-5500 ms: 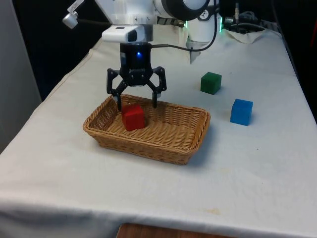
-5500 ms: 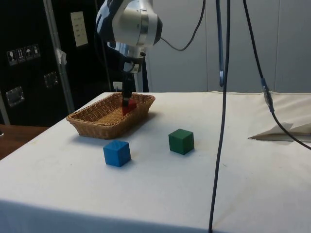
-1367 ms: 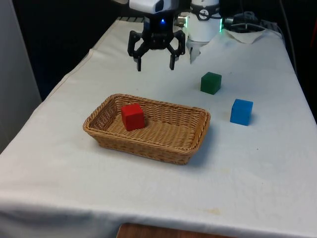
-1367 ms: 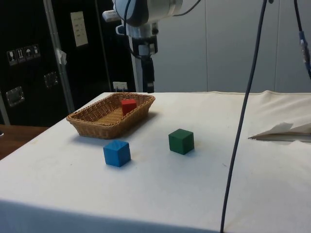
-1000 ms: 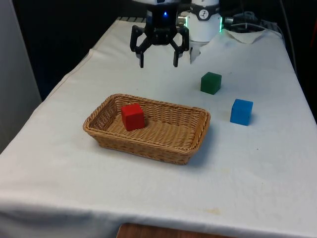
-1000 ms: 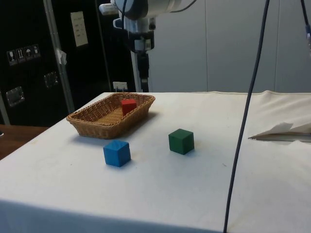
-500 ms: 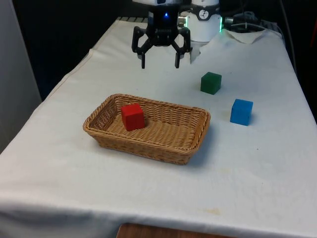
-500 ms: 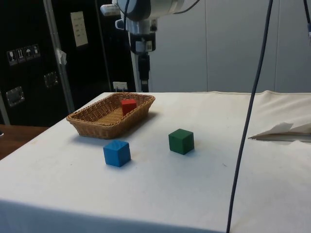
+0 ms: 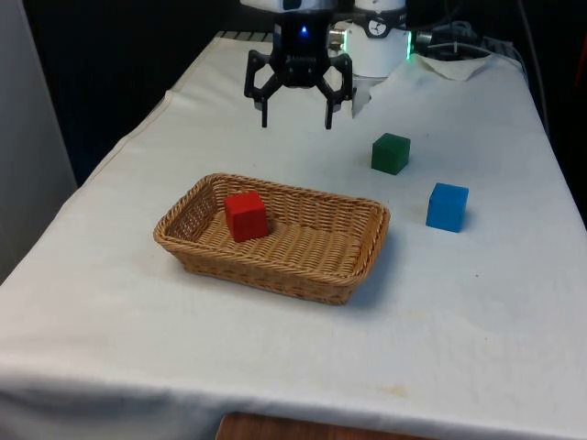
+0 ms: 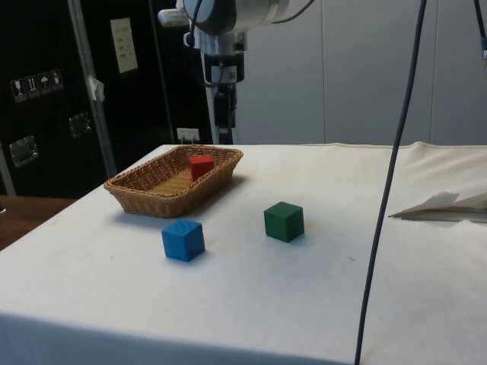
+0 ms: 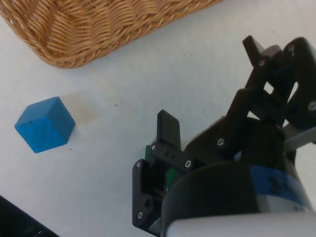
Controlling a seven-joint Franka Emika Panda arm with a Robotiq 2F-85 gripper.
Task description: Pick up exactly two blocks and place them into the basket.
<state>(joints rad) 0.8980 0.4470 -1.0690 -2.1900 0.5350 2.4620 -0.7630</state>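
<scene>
I have the gripper (image 9: 295, 119) hanging spread and empty, high over bare tabletop (image 9: 477, 302) beyond the basket's (image 9: 353, 280) far rim. The red block (image 9: 246, 216) sits inside, near the basket's end at the front view's left. Green block (image 9: 391, 153) and blue block (image 9: 447, 206) stand well apart on open cloth (room all round both).

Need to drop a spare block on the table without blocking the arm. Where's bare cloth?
Bare cloth: the wide strip between the woven wicker basket and the table's near edge, and the front view's left of the basket. Crowded: front view's right, around the green cube and blue cube, with the open tool nearby.
</scene>
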